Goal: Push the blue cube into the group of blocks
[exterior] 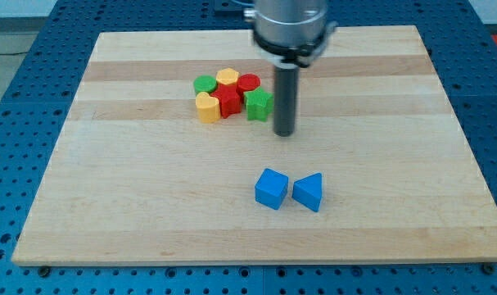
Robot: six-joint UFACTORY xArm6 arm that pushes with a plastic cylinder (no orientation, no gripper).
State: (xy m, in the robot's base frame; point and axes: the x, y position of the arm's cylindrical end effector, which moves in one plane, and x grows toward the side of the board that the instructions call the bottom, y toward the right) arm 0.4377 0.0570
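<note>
- The blue cube (pixel 271 188) sits on the wooden table (pixel 133 213) a little below the middle of the view, at about 6 o'clock from my tip (pixel 284 133) and well apart from it
- A blue wedge (pixel 309 192) lies just beside the cube at its 3 o'clock; whether the two touch I cannot tell
- The group of blocks sits at about 11 o'clock from the cube: a green star (pixel 259 104), a red block (pixel 230 102), a yellow block (pixel 207 106), a green round block (pixel 205 83), a yellow round block (pixel 227 78) and a red round block (pixel 248 82), all packed close
- My tip stands just beside the green star, at its 4 o'clock, between the group and the blue cube
- The end effector is a bare rod with nothing to open or clench; it grasps nothing and touches no block
- I judge the blue cube light, stiff and hard, likely to slide easily on the smooth wood and to spin if pushed off-centre
- There is no taking hold: the place to press is the middle of its face at about 5 o'clock, so the push runs toward 11 o'clock; the wedge crowds that side, so the approach looks tight
</note>
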